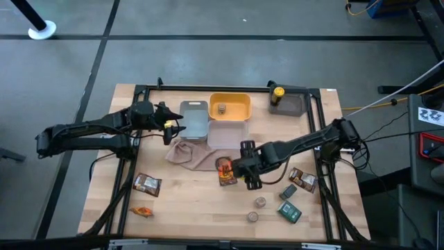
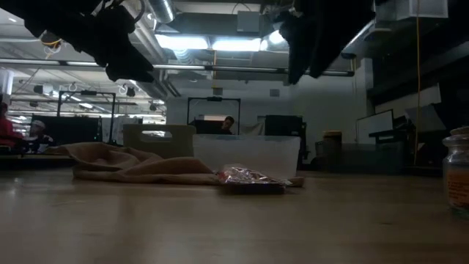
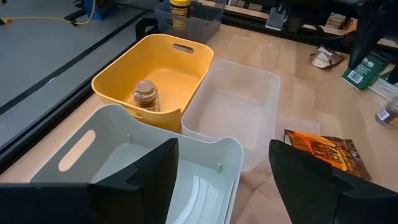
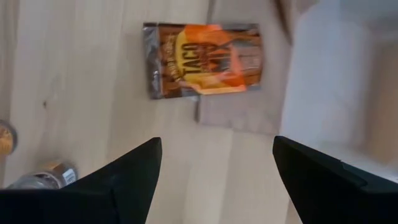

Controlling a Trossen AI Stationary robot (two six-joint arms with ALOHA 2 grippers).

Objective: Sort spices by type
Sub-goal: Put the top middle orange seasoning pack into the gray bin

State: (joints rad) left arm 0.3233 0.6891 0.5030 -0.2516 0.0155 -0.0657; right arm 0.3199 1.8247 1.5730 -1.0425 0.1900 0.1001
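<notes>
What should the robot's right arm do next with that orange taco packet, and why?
Probably lower the right tool straight down onto the taco packet. Its fingers stand open, nothing is between them, and the packet lies flat just ahead, partly on the beige cloth beside the clear tray. The left tool waits open over the grey tray.
</notes>
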